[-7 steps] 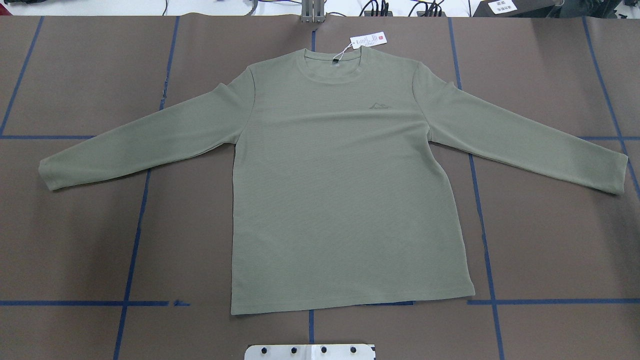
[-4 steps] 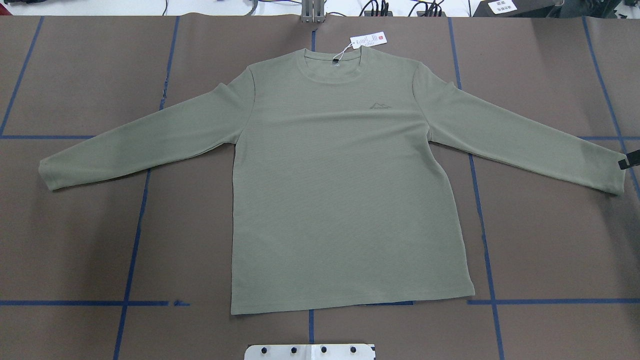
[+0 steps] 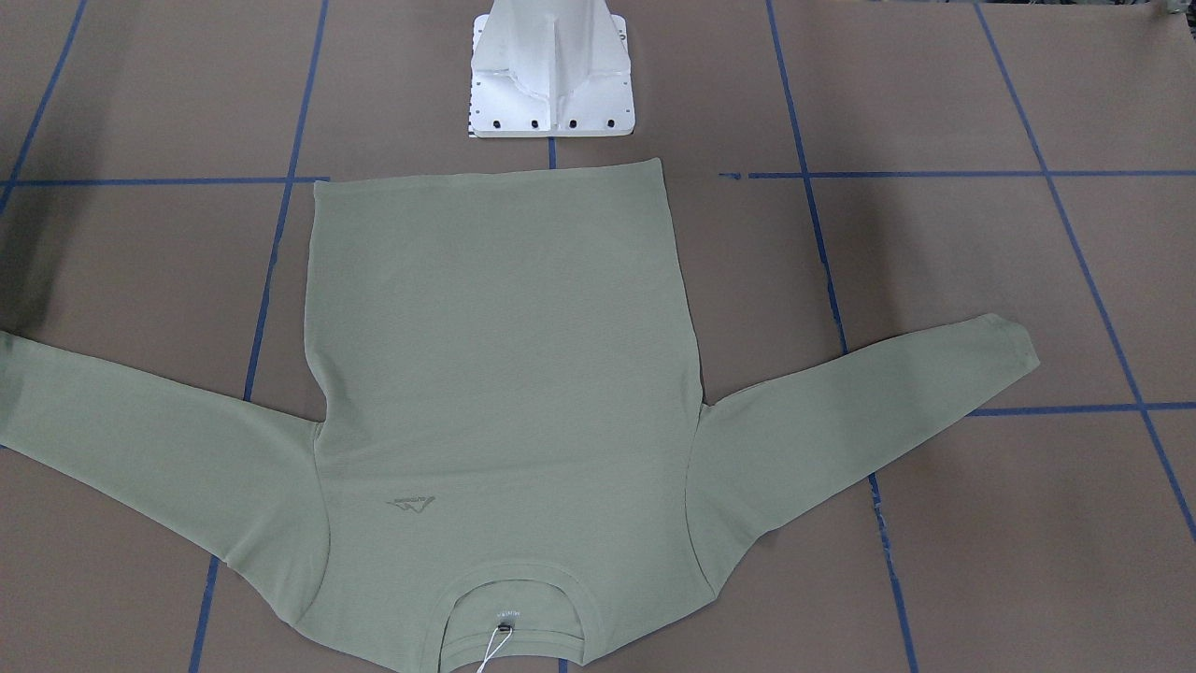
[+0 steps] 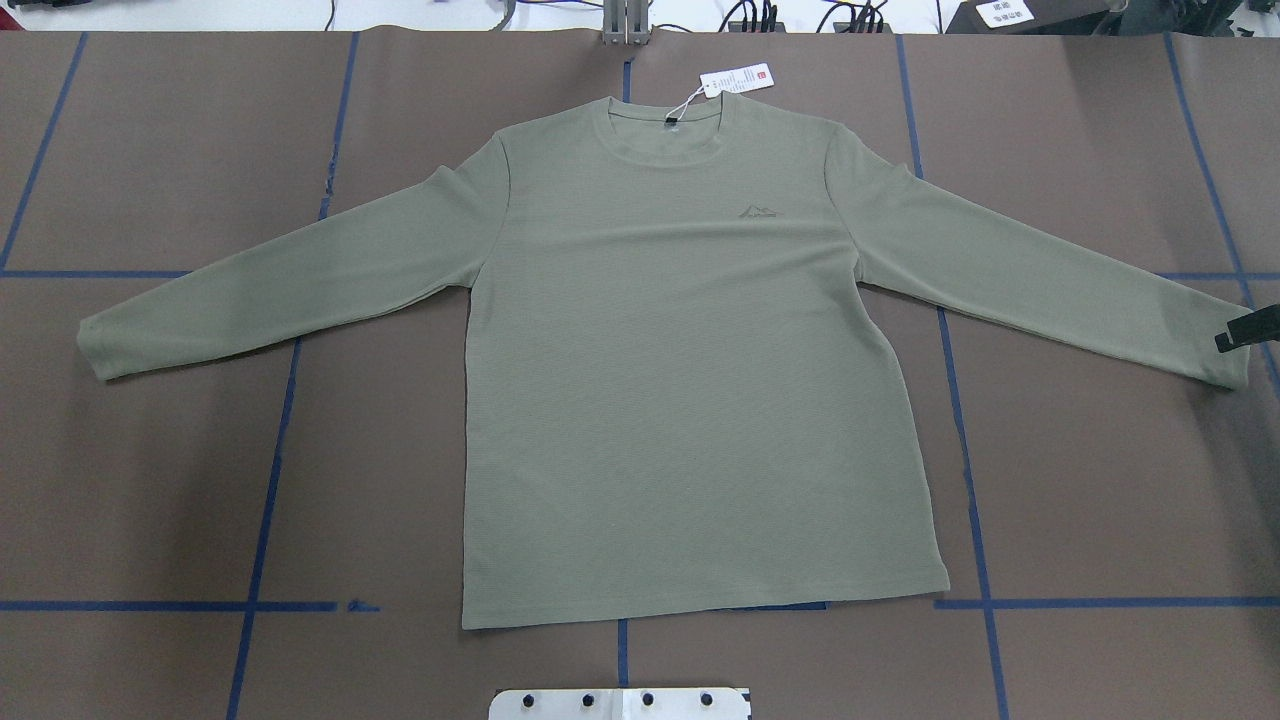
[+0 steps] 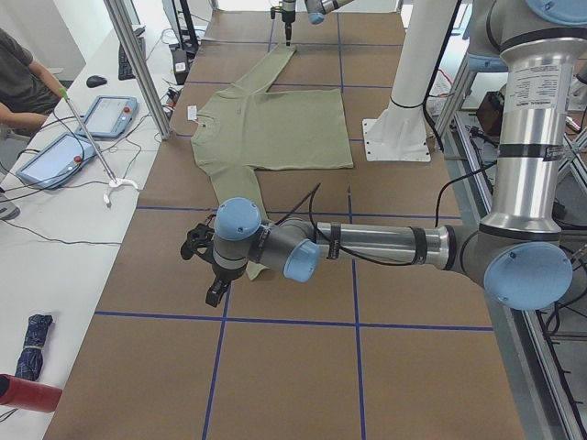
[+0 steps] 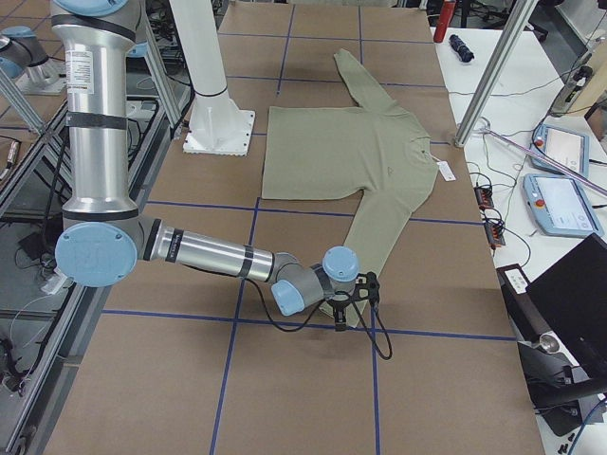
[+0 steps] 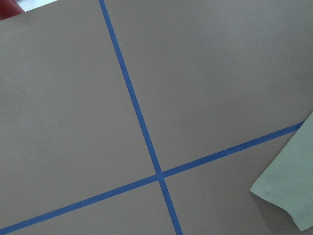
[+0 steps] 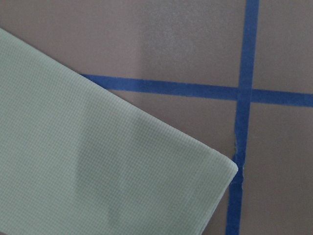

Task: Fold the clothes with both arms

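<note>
Your shirt [image 4: 690,400] lies flat and face up in the middle of the desk [image 4: 150,480]. Its hem is towards the base [image 3: 551,75] and its collar and tag [image 4: 737,79] are on the far side. Both sleeves are spread outward and slightly down, which I judge gives each arm a sleeve of its own and leaves the body free as the surface to fold onto. No fold has been made. The right tool [image 4: 1232,337] shows in the overhead view only as a black sliver over the right cuff [image 8: 195,196], low and close to the cloth. That wrist's view is filled by the cuff corner lying just beside a crossing of blue tape [image 8: 242,93]. The left tool [image 5: 215,291] is held well up at the end of a long, nearly level reach. Its wrist view puts the left cuff [image 7: 288,196] off in the lower right corner, so it looks to be just beside the cuff and not over it. Neither arm has lifted any fabric that you can see. You cannot tell from these angles whether either tool's fingers are apart or together, since the right one is cut off at the edge of the overhead view and the left one shows only from the side. Both arms are likely placed for sleeve grabs at the cuffs.
</note>
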### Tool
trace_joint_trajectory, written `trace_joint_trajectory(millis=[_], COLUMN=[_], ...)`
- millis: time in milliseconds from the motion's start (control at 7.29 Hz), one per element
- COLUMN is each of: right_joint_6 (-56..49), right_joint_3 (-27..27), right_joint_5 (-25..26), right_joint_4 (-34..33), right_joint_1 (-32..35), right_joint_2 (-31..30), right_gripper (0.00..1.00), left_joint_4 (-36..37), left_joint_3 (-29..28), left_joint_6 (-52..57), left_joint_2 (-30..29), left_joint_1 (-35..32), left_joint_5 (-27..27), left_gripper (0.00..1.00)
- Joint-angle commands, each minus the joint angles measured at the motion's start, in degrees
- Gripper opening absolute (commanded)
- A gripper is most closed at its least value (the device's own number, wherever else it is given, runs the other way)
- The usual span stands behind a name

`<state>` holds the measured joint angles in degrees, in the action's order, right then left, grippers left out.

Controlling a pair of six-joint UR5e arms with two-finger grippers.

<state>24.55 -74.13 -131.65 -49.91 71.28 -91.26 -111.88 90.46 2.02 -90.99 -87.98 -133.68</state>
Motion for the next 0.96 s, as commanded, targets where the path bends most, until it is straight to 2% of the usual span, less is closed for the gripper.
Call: trace_joint_trajectory(millis=[0, 549, 823], right_joint_6=[-0.12, -0.21, -0.03], right_joint_3=[1.18, 1.62, 1.97], right_joint_5=[-0.18, -0.19, -0.19], right_joint_4=[-0.19, -0.45, -0.45], right_joint_1=[-0.09, -0.27, -0.53], right_joint_2=[0.20, 0.29, 0.55], right_gripper=[1.00, 1.00, 0.88], left_joint_4=[-0.01, -0.01, -0.01], left_joint_3=[0.15, 0.24, 0.15], left_joint_6=[0.00, 0.00, 0.08], left_joint_2=[0.02, -0.24, -0.24], left_joint_1=[0.00, 0.00, 0.00], left_joint_5=[0.00, 0.00, 0.00], left_gripper=[1.00, 1.00, 1.00])
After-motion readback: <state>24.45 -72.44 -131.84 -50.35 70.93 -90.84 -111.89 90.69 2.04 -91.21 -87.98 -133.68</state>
